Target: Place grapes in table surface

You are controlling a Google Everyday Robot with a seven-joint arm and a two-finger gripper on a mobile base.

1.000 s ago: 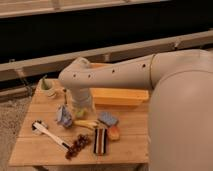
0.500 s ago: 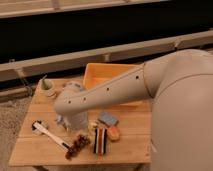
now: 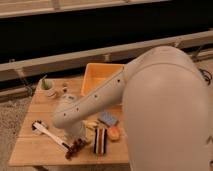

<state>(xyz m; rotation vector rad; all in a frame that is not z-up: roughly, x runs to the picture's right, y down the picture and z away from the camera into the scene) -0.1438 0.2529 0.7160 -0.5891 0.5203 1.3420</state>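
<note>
The grapes (image 3: 74,148), a small bunch of dark reddish-purple berries, lie on the light tan wooden table surface (image 3: 35,150) near its front edge. My arm reaches from the right across the table and bends down at the wrist. My gripper (image 3: 76,138) points down right above the grapes, at their upper end. It does not touch them.
A dark-and-orange striped block (image 3: 100,141) stands just right of the grapes. A white and black tool (image 3: 47,132) lies to their left. A yellow-orange bin (image 3: 96,76) is at the back. A banana (image 3: 90,124), blue sponge (image 3: 107,119), orange item (image 3: 115,133) and green plant cup (image 3: 48,88) are also on the table.
My arm has swung forward and down, and the wrist has moved from mid-table to just above the grapes. The grapes have not moved.
</note>
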